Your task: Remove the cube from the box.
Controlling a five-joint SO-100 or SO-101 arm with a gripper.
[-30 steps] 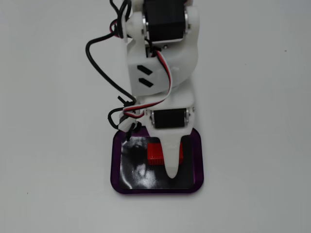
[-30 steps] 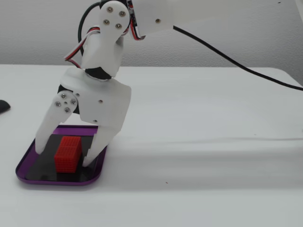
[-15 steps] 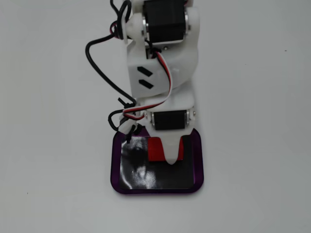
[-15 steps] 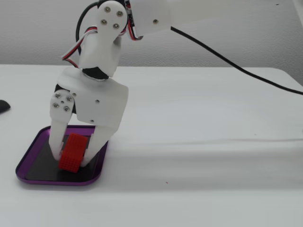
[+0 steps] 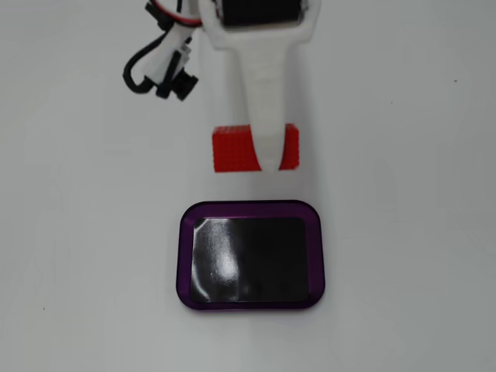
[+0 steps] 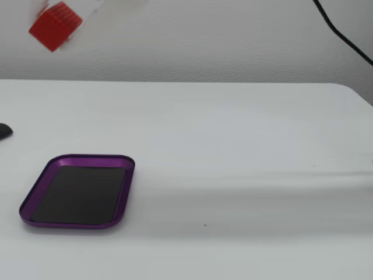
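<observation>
Cube (image 5: 232, 149): red; your top-down fixed view puts it beyond the box's far edge, and the side fixed view (image 6: 55, 25) shows it high in the air, tilted.
End effector (image 5: 262, 155): clenched on the cube; you see one white finger (image 5: 260, 101) across it only from above.
Box (image 5: 186, 232): purple rim, glossy black floor, flat on the white surface (image 6: 245, 146) in both fixed views.
Cables (image 5: 159, 66): black, beside the arm, top-down fixed view.

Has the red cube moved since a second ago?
Yes. The cube has risen out of the box, held by the gripper, and now hangs high above the table; the box stayed put.
</observation>
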